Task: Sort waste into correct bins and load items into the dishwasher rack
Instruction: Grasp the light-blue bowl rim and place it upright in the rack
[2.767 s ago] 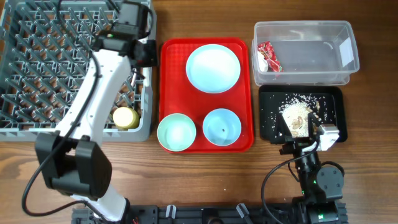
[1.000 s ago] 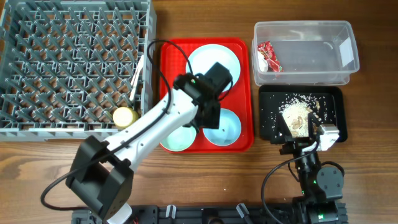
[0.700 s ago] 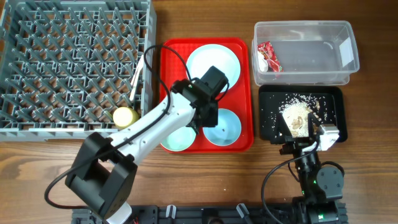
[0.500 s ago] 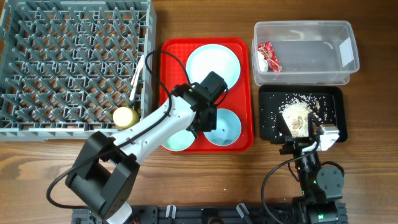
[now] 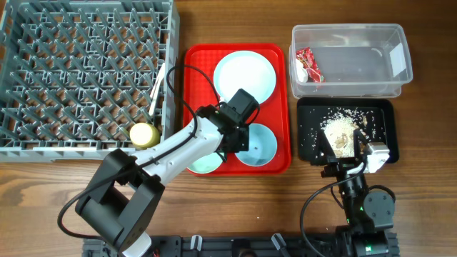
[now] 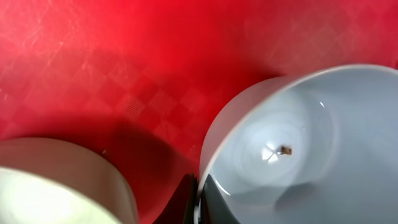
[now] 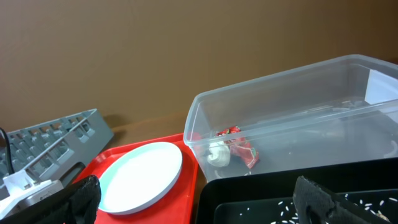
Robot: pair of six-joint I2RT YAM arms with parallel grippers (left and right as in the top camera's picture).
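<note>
My left gripper is shut on the left rim of the right pale blue bowl on the red tray; the left wrist view shows its fingertips pinching that rim. A small crumb lies inside. The other bowl sits beside it, partly under the arm. The plate lies at the tray's back. The yellow cup and white cutlery are in the grey rack. My right gripper is open and empty above the black tray of food scraps.
The red-and-white wrapper lies in the clear tub, also seen in the right wrist view. The red tray stands between the rack and the tub. The left arm's cable loops over the tray's left edge.
My left arm left the rack, swung over the red tray and settled on the right bowl's rim. The right arm has not moved.
</note>
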